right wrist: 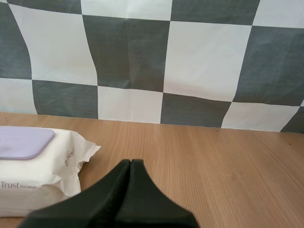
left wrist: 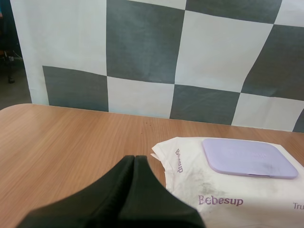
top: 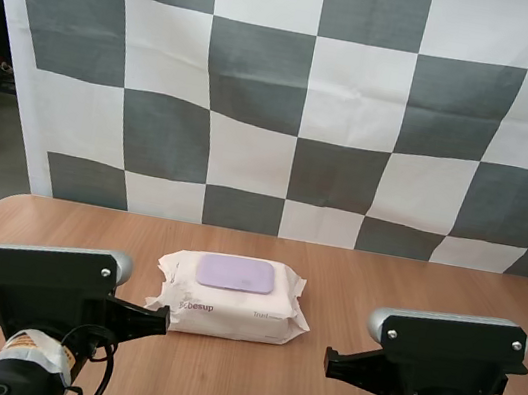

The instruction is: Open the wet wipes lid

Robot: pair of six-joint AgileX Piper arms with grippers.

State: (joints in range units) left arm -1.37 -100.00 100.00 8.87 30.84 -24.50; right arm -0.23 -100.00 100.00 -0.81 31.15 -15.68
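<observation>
Since the opening move must come from above, the table [top: 381, 288] holds the pack of wet wipes [top: 230, 311] lying flat, ahead and right of the left gripper [left wrist: 134, 158], ahead and left of the right gripper [right wrist: 130, 163], its purple lid [top: 236, 274] facing up and shut; both arms sit low and level, pointing forward, each pincer's fingers pressed together on nothing
</observation>
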